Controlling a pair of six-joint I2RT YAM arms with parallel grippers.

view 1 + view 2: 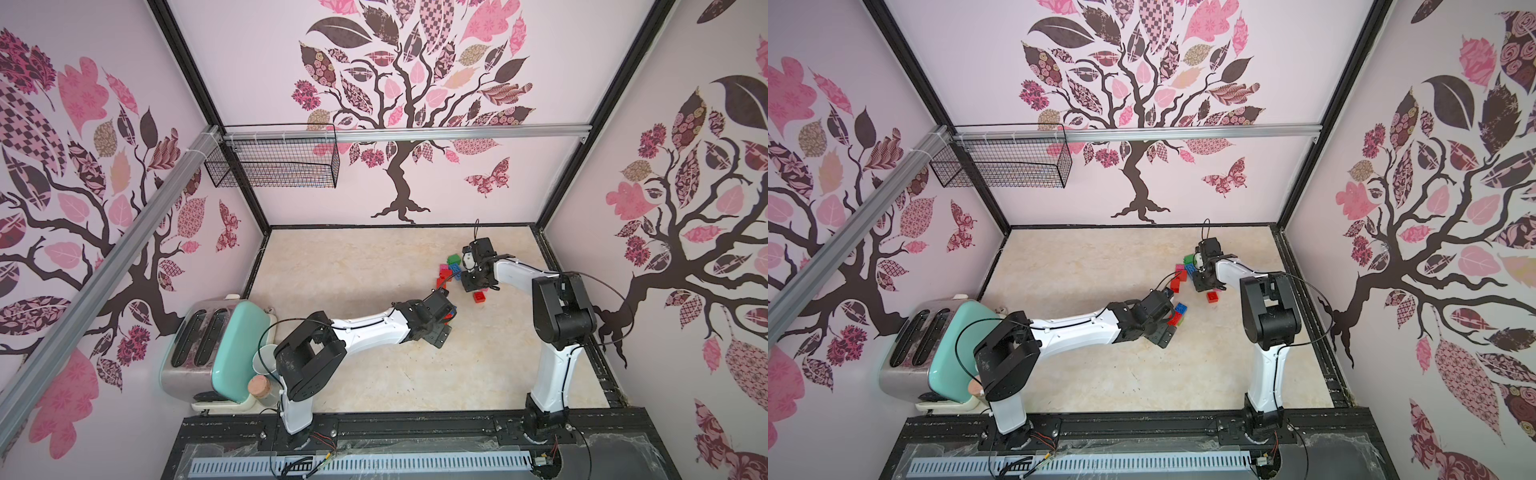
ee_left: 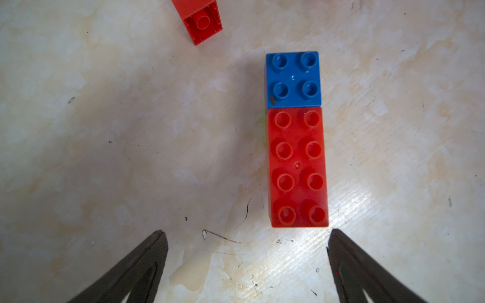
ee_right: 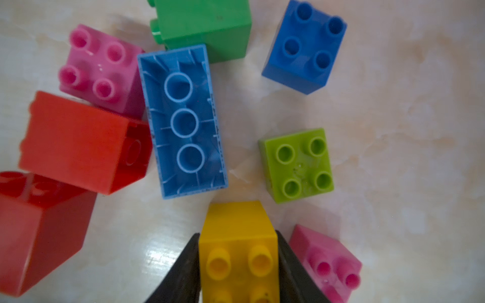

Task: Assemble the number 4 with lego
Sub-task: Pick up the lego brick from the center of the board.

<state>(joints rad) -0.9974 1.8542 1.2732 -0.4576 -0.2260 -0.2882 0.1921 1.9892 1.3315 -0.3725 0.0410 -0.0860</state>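
1. The lego (image 1: 451,270) lies right of centre in a top view, on a marble-pattern table (image 1: 332,257).
2. The left gripper (image 2: 246,236) is released, near the red-blue strip (image 2: 296,141).
3. The right gripper (image 3: 237,233) is closing to grasp the yellow brick (image 3: 237,251) by its flat sides.
4. Bricks look light, stiff and glossy. They are probably slippery, so hold the smooth walls, not the studs.

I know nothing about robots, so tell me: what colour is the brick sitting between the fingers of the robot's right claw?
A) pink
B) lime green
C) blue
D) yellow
D: in the right wrist view, the right gripper has its two dark fingers at opposite sides of the yellow brick.
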